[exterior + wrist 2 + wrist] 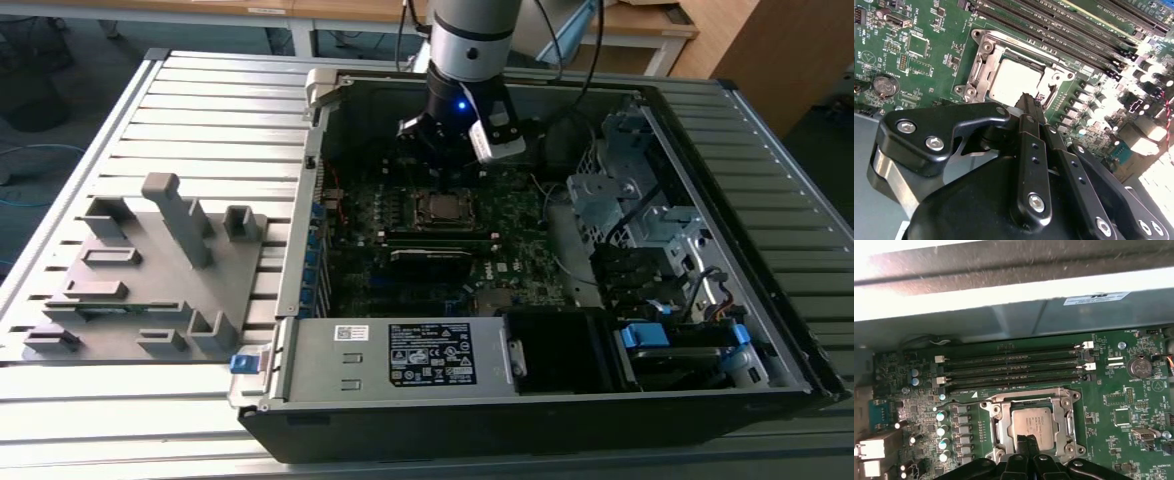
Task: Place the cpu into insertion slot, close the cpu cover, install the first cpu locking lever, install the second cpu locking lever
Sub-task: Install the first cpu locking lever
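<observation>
Slatted metal table (134, 420) carried an open computer case (534, 425), lying flat. A grey moulded fixture (134, 280) sat on the table at the exterior view's left, just beside the case. The arm (470, 40) came down from the far side into the case, over the green board (521, 250).

Gripper (446, 180) hung low above the socket area, roughly mid-board. In both wrist views its jaws (1028, 99) (1029, 441) were together, nothing between them, tips right over one edge of the chip. I couldn't tell whether they touched it.

Long black memory slots (1014, 367) ran alongside the socket, between it and a case wall.

The cpu (1033, 424) sat inside the insertion slot (1008, 420), silver top up, square to the rim. The cpu cover (1029, 399) looked to be down flat around it, chip showing through the window. Lever positions were too hard to read from here. A coin cell (1139, 366) sat well apart from the socket on the same board.
</observation>
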